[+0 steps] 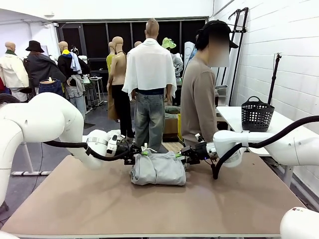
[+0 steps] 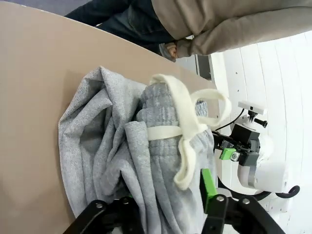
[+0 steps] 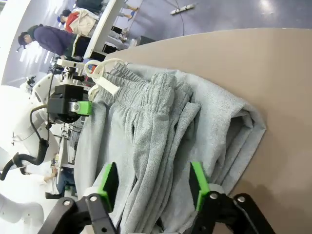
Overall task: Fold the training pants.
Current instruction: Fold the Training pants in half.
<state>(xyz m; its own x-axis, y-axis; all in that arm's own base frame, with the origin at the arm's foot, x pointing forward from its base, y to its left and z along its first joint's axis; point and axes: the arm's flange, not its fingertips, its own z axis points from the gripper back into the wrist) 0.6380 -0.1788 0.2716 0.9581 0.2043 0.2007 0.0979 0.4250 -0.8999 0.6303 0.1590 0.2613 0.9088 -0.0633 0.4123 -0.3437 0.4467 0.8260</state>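
We find no text, label, brand, number or sign that we can read in any of the three views

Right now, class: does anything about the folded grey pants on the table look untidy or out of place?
Yes. The white drawstring lies looped loose over the waistband end of the training pants, and the folded layers are bunched and uneven rather than flat.
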